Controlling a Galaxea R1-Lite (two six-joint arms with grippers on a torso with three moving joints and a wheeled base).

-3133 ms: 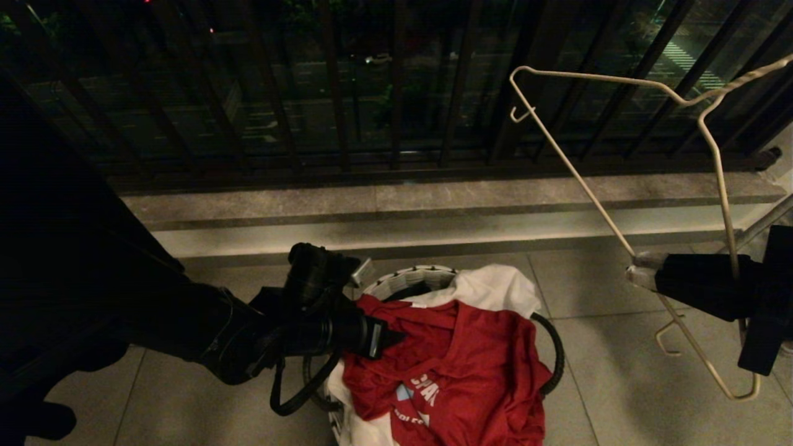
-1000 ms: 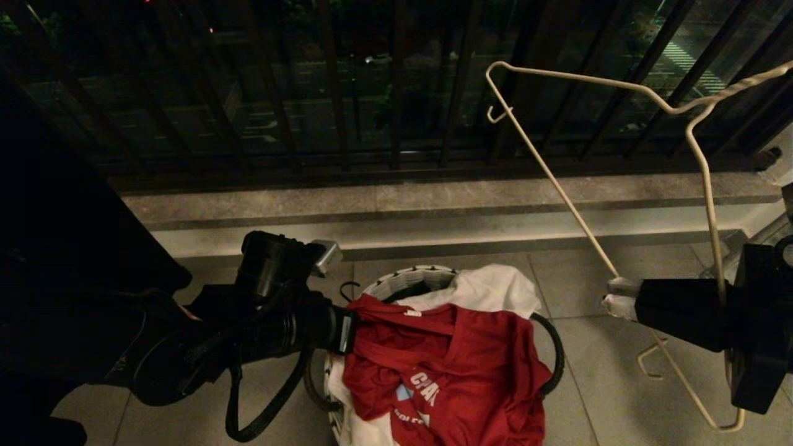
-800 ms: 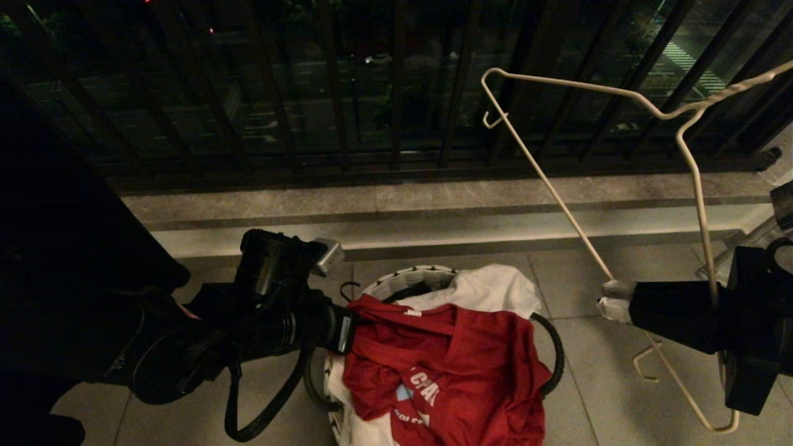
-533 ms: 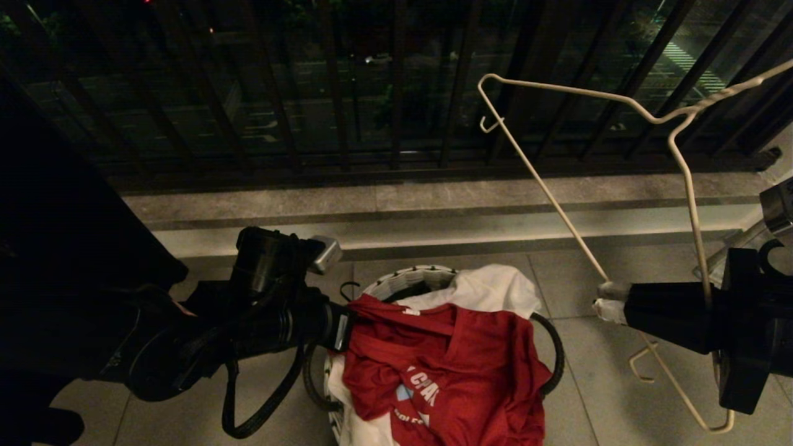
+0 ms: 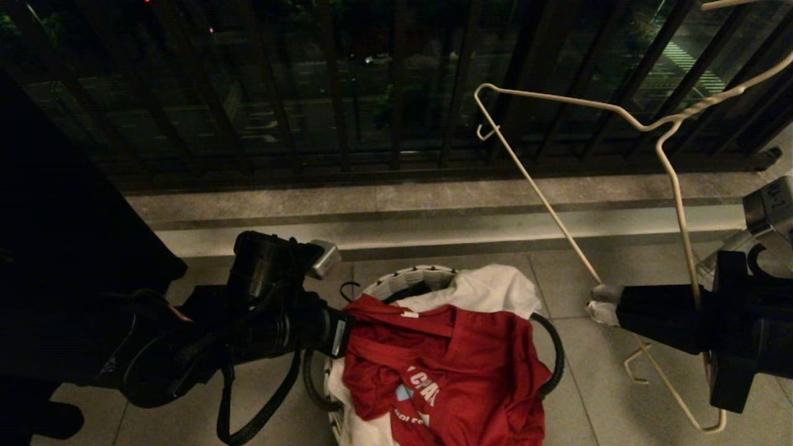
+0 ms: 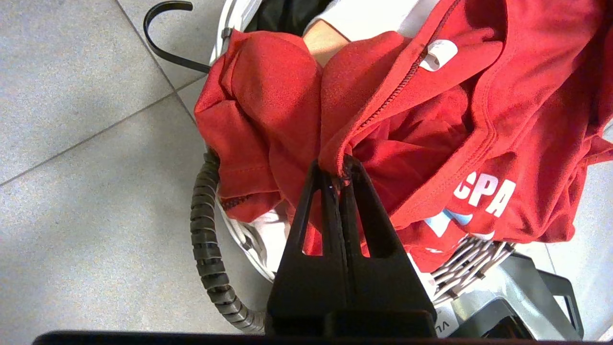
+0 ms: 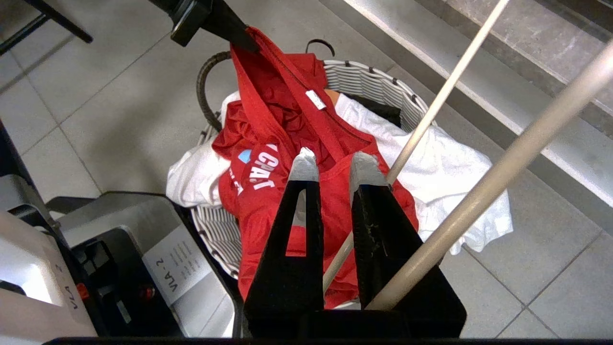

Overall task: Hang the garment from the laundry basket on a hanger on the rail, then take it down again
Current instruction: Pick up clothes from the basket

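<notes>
Head view: laundry basket (image 5: 409, 277) of shirts, left claw (image 5: 347, 331) clamped on garment (image 5: 471, 365).

We are looking down on the small round laundry basket with a woven white rim (image 5: 406, 277), which is sitting on the tiled floor (image 5: 607, 396) near us. The red T-shirt with white lettering (image 5: 458, 365) is lying on top in the basket, over a white T-shirt (image 5: 489, 288) that is spilling toward the far right of the rim. Our left gripper (image 6: 341, 167) is reaching in from the left and holding the red shirt's far-left edge. Right of the basket, our right gripper (image 5: 598, 303) is carrying the thin white wire hanger (image 5: 545, 198). Far beyond, the dark balcony railing bars (image 5: 334, 80) are standing behind a stone ledge (image 5: 372, 204).
</notes>
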